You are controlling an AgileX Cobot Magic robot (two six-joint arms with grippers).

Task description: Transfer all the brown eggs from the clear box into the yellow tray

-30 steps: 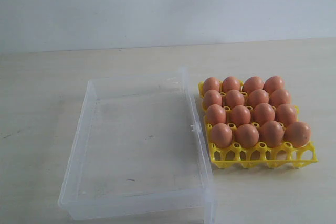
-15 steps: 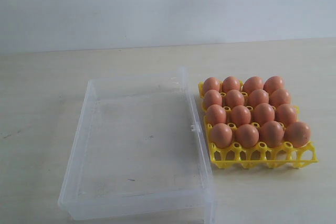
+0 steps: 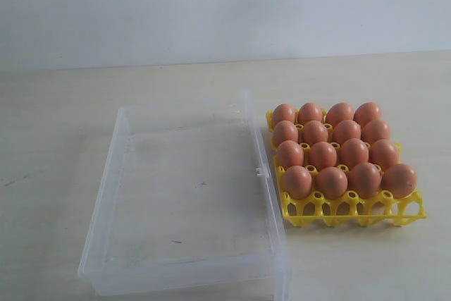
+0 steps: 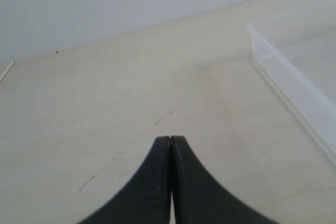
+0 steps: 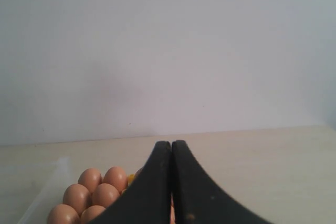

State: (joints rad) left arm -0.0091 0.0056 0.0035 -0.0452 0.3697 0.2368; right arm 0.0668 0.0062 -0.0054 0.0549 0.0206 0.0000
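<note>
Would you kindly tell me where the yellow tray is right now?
In the exterior view, the yellow tray sits right of centre on the table, close beside the right wall of the clear box, full of brown eggs.

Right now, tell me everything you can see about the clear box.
The clear box is a shallow rectangular container of transparent plastic, with low walls, rounded corners and a small tab midway along the wall facing the yellow tray. It lies flat and open on the pale table with nothing inside; only faint dark specks show on or through its floor. That wall runs close along the tray's edge, and whether they touch cannot be told.
</note>
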